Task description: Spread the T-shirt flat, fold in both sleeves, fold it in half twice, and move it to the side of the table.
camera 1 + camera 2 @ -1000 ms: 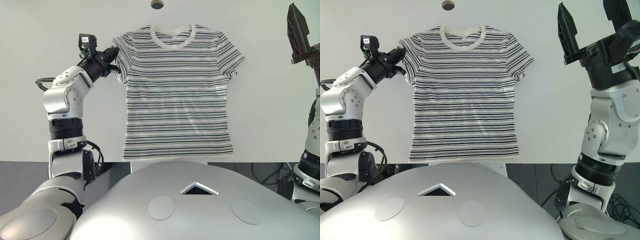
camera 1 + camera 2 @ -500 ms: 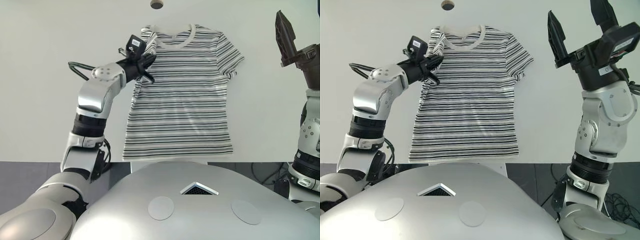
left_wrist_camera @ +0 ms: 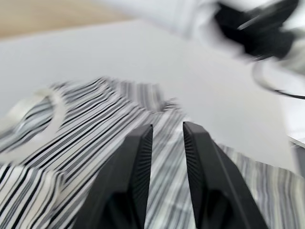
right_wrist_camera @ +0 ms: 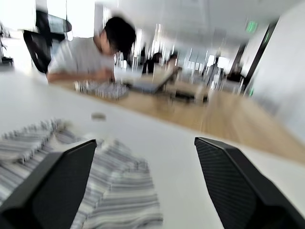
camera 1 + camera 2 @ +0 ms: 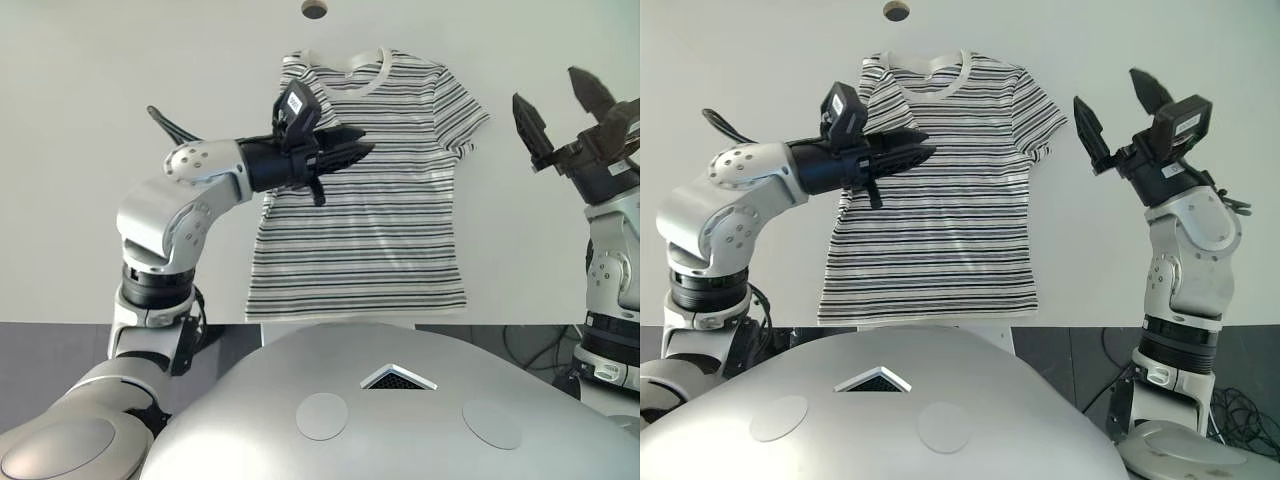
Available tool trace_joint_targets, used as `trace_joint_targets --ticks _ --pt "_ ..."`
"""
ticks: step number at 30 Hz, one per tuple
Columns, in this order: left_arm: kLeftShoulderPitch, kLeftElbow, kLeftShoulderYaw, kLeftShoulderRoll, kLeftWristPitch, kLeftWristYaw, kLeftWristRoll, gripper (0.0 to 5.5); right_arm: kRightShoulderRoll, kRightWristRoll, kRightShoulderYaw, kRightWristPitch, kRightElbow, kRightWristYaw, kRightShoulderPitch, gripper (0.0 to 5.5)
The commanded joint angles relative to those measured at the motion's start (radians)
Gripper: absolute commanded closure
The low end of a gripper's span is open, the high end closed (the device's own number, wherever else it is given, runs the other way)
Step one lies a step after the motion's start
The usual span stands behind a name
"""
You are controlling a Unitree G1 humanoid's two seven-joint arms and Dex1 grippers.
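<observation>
One limp, light, black-and-white striped fabric T-shirt (image 5: 370,230) lies flat on the white table (image 5: 80,240), left sleeve (image 5: 292,70) folded in, left gripper (image 5: 355,152) above its chest barely parted and empty, right gripper (image 5: 1108,88) spread wide, empty, near the right sleeve (image 5: 462,110) (best pinched at the cuff, I judge), small dark round disc (image 5: 314,8) beyond, no obstruction.

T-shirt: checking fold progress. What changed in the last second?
The left gripper swept the left sleeve inward onto the T-shirt and let go. The right gripper dropped toward the right sleeve, fingers open. Body and right sleeve stayed put.
</observation>
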Motion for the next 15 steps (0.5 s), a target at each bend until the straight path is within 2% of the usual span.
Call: trace_joint_targets --ticks 1,4,7,10,15 --pt "0.046 -0.021 0.109 0.04 -0.151 0.036 0.052 4.34 -0.053 -0.036 -0.01 0.101 0.203 -0.023 -0.06 1.61" --pt "0.031 0.087 0.208 0.0 -0.366 0.134 0.148 4.34 -0.05 -0.024 -0.001 0.203 0.339 -0.037 -0.147 1.61" --pt "0.04 0.147 0.217 -0.017 -0.462 0.148 0.173 4.34 -0.023 0.034 -0.008 0.404 0.384 -0.078 -0.232 1.61" --pt "0.084 0.147 0.198 -0.028 -0.512 0.155 0.192 4.34 -0.034 0.016 0.057 0.482 0.504 -0.031 -0.348 1.61" --pt "0.113 0.15 0.187 -0.05 -0.517 0.154 0.164 4.34 -0.015 -0.027 0.115 0.48 0.625 -0.008 -0.45 1.61"
